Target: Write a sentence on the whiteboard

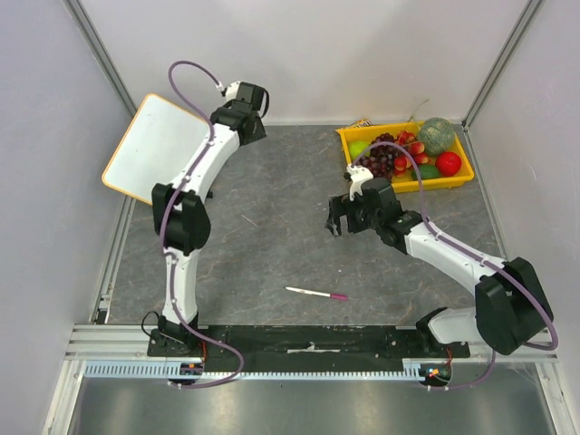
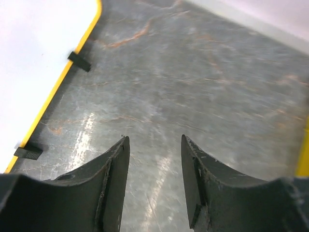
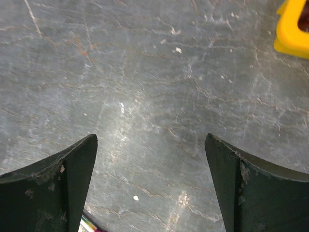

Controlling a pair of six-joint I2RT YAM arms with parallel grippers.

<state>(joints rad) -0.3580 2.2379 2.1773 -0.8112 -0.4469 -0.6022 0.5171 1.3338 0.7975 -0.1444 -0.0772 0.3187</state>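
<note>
The whiteboard with an orange-yellow rim lies at the far left, by the left wall. Its face is blank and no sentence shows on it. The left wrist view shows its corner and two black clips on the rim. My left gripper is open and empty beside the board's far right corner, over bare table. My right gripper is open and empty over the middle of the table. A white marker with a pink cap lies on the table nearer the arm bases. Its end shows in the right wrist view.
A yellow fruit tray with grapes, a melon and red fruit stands at the back right; its corner shows in the right wrist view. Grey walls close in the left, back and right sides. A black strip holds the arm bases at the near edge.
</note>
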